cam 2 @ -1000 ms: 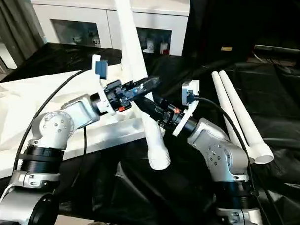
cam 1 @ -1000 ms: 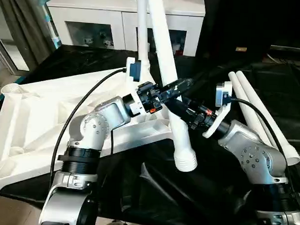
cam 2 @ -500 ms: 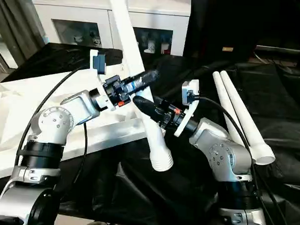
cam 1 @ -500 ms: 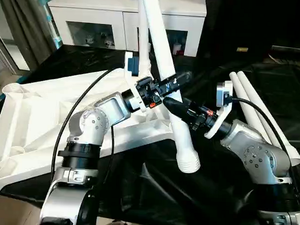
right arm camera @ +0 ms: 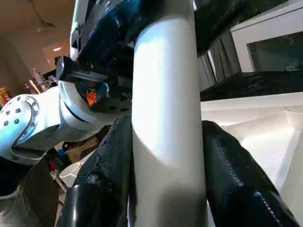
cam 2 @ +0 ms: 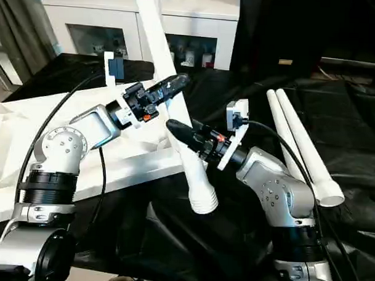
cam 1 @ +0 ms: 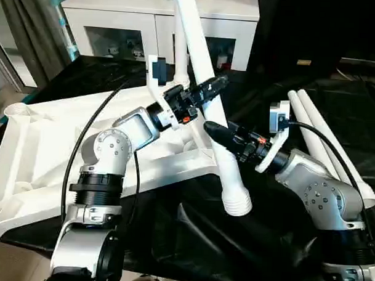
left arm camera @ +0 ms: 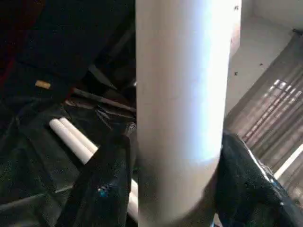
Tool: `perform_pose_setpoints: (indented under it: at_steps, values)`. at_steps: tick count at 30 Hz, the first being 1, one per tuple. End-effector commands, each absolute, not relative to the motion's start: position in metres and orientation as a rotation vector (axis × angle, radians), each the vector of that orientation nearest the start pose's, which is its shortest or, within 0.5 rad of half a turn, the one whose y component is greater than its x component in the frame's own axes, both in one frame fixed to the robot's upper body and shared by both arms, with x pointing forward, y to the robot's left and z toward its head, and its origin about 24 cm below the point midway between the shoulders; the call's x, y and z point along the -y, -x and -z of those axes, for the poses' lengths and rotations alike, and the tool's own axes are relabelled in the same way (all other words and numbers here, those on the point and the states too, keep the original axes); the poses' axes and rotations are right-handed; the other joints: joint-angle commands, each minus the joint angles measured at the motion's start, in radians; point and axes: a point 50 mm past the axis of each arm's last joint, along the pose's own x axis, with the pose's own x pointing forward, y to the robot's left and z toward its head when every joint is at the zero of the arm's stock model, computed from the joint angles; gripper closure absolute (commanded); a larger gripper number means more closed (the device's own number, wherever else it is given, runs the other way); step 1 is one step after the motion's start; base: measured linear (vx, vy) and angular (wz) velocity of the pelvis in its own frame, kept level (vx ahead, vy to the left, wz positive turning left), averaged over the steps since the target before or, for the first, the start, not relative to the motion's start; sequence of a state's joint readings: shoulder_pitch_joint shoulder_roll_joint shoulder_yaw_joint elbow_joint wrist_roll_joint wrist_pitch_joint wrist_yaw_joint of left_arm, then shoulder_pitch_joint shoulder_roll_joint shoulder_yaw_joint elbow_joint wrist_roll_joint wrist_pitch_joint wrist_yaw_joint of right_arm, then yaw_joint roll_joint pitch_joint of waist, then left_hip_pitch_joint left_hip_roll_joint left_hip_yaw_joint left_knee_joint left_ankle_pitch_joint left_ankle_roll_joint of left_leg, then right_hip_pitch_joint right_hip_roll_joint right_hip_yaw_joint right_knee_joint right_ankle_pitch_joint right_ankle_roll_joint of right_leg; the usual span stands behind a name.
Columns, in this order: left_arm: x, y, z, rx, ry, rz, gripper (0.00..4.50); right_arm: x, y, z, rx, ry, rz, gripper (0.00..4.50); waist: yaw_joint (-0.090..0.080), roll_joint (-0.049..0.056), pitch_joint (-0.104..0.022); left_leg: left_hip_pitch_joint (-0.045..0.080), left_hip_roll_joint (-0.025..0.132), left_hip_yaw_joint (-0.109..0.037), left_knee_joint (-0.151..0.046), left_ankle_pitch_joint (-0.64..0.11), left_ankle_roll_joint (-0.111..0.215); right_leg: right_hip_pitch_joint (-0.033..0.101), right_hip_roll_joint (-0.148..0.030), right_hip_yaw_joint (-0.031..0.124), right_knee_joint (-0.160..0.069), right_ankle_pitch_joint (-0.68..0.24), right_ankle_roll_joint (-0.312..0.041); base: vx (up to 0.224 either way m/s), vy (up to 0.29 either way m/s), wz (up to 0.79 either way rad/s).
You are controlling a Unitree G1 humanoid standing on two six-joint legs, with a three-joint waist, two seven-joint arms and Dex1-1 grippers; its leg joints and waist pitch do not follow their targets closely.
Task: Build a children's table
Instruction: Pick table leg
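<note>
A long white plastic tube leg (cam 1: 202, 73) with a wide flared end leans up in the middle, its flared end hanging low over the black cloth on the bench (cam 1: 190, 239). The right claw (cam 1: 214, 130) grips this leg low down, with a black finger pressed on each side of it. The left claw (cam 1: 213, 87) is higher up on the same leg. Its two black fingers (left arm camera: 102, 189) sit on either side of the tube, right beside it, but I cannot tell if they squeeze it.

The big white plastic tabletop (cam 1: 46, 142) lies upside down on the robot's left, ribs showing, one round corner socket (cam 1: 15, 110) at its far edge. Two more white tube legs (cam 1: 326, 139) lie side by side on the black cloth on the robot's right. A white cabinet with glass doors (cam 1: 130, 27) stands behind
</note>
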State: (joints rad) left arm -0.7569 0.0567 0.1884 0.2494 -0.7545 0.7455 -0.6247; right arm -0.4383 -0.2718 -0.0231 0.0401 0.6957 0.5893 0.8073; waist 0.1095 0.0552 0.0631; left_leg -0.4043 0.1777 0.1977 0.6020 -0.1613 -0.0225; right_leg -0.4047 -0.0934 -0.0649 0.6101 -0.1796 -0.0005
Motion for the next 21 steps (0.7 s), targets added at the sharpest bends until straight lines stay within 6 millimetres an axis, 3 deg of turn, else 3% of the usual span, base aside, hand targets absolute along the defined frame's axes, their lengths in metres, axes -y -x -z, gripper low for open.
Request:
perform_pose_setpoints:
  at_steps: [1, 5, 6, 7, 11, 21]
  values:
    - [-0.086, -0.344, -0.181, -0.052, 0.655, 1.002, 2.4, 0.121, -0.298, -0.139, -0.029, -0.414, -1.122, 2.81, 0.002, -0.026, -0.083, 0.025, 0.044, -0.024, -0.064, -0.151, 0.034, 0.049, -0.055, 0.037, -0.07, -0.207, -0.187, 0.0, 0.0, 0.0]
    - [-0.084, -0.343, -0.183, -0.058, 0.603, 0.987, 2.72, 0.119, -0.298, -0.14, -0.029, -0.39, -1.128, 2.81, 0.003, -0.023, -0.082, 0.027, 0.043, -0.023, -0.064, -0.156, 0.029, 0.048, -0.054, 0.037, -0.071, -0.215, -0.181, 0.0, 0.0, 0.0]
    - [-0.084, -0.343, -0.184, -0.059, 0.588, 0.984, 2.75, 0.118, -0.298, -0.14, -0.028, -0.38, -1.128, 2.46, 0.004, -0.018, -0.082, 0.026, 0.043, -0.024, -0.064, -0.158, 0.028, 0.048, -0.054, 0.037, -0.071, -0.216, -0.181, 0.0, 0.0, 0.0]
    - [-0.083, -0.343, -0.186, -0.067, 0.546, 0.97, 2.77, 0.118, -0.3, -0.138, -0.045, -0.345, -1.102, 2.25, 0.004, -0.025, -0.082, 0.026, 0.044, -0.025, -0.065, -0.161, 0.022, 0.048, -0.054, 0.037, -0.071, -0.217, -0.176, 0.0, 0.0, 0.0]
    - [-0.08, -0.345, -0.19, -0.085, 0.396, 0.929, 2.8, 0.122, -0.302, -0.125, -0.161, -0.212, -1.033, 1.78, 0.001, -0.023, -0.081, 0.028, 0.044, -0.026, -0.067, -0.163, 0.008, 0.047, -0.05, 0.038, -0.074, -0.236, -0.15, 0.0, 0.0, 0.0]
    - [-0.072, -0.341, -0.205, -0.053, 0.355, 0.95, 2.81, 0.118, -0.289, -0.093, -0.42, -0.124, -1.066, 1.69, 0.003, -0.029, -0.084, 0.025, 0.04, -0.023, -0.06, -0.144, 0.021, 0.049, -0.052, 0.038, -0.07, -0.204, -0.172, 0.0, 0.0, 0.0]
